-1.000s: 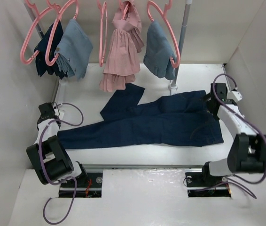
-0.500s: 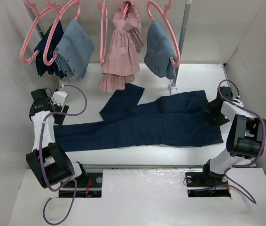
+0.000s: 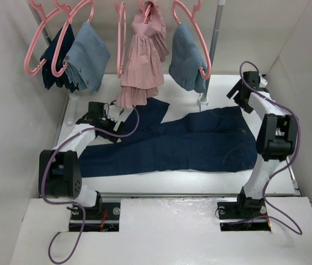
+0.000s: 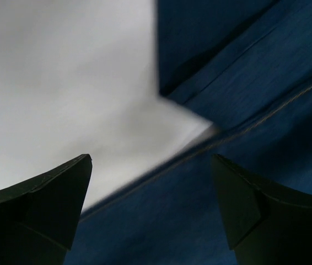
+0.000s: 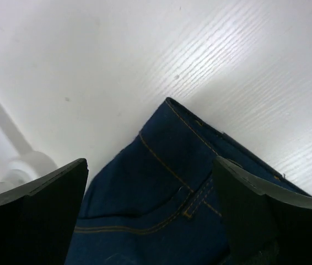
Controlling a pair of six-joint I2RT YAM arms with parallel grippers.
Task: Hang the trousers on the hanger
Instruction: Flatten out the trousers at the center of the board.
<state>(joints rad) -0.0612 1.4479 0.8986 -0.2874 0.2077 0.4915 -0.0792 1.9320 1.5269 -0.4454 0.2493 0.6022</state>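
Note:
The dark navy trousers (image 3: 189,143) lie flat across the table, waistband to the right, legs running left. My left gripper (image 3: 102,116) hovers open at the fork of the legs. In the left wrist view, navy cloth (image 4: 244,83) lies under the gripper (image 4: 151,160), and nothing sits between the fingers. My right gripper (image 3: 243,94) stands open above the waistband's far corner. That corner (image 5: 161,182) shows its orange stitching between the spread fingers of the right gripper (image 5: 150,161). A bare-looking pink hanger (image 3: 120,41) hangs edge-on from the rail.
Other pink hangers on the rail carry light blue denim garments (image 3: 90,55) (image 3: 188,58), a dark garment (image 3: 54,63) and a pink dress (image 3: 142,61). The rail's pole (image 3: 216,33) stands on a white foot (image 3: 203,102) behind the trousers. White walls close in left and right.
My left gripper opened, let go of the leg end and swung right to the fork of the legs. The right arm moved back to the waistband's far corner. The trousers shifted slightly.

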